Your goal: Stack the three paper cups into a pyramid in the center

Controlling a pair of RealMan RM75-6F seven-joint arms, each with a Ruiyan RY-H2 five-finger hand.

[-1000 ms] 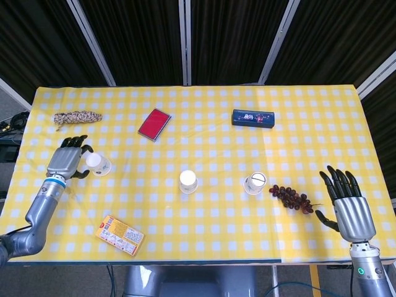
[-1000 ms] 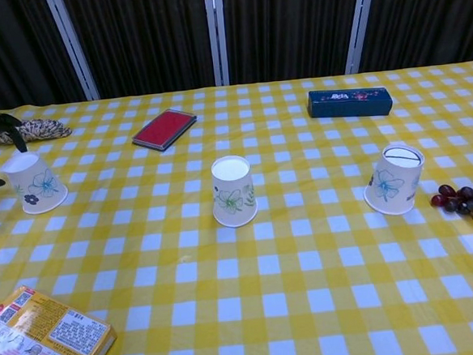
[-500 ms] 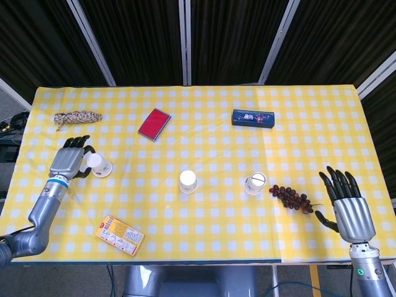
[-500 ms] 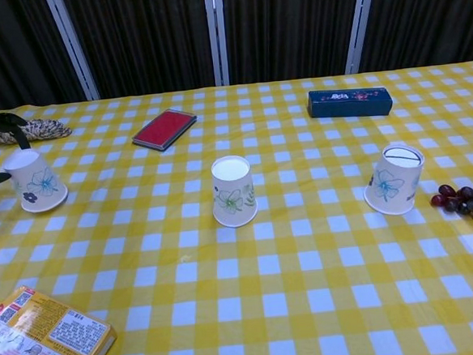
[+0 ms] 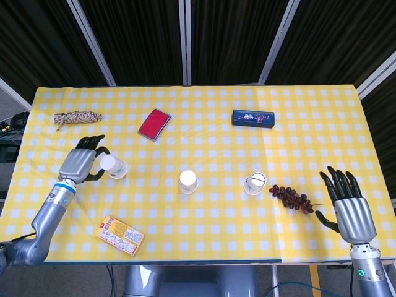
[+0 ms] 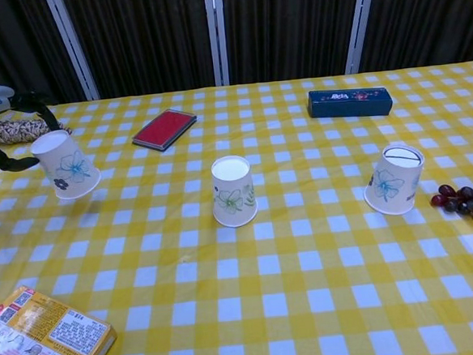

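Three white paper cups with a flower print are in view. My left hand [image 5: 81, 164] grips one cup [image 5: 114, 166] by its base and holds it tilted above the cloth; the same cup [image 6: 67, 165] and hand [image 6: 6, 133] show at the left in the chest view. A second cup [image 5: 188, 181] [image 6: 233, 191] stands upside down near the table's middle. The third cup [image 5: 254, 183] [image 6: 393, 179] sits upside down to its right. My right hand [image 5: 346, 202] hovers open at the front right, fingers spread, apart from everything.
A bunch of dark grapes [image 5: 292, 198] lies just right of the third cup. A red card case [image 5: 154, 124], a dark blue box [image 5: 253, 117] and a rope bundle [image 5: 76, 117] lie further back. A yellow packet [image 5: 122, 235] lies at the front left.
My left hand has taken hold of the left cup, lifted it off the cloth and carried it right, towards the middle. The right hand has barely moved.
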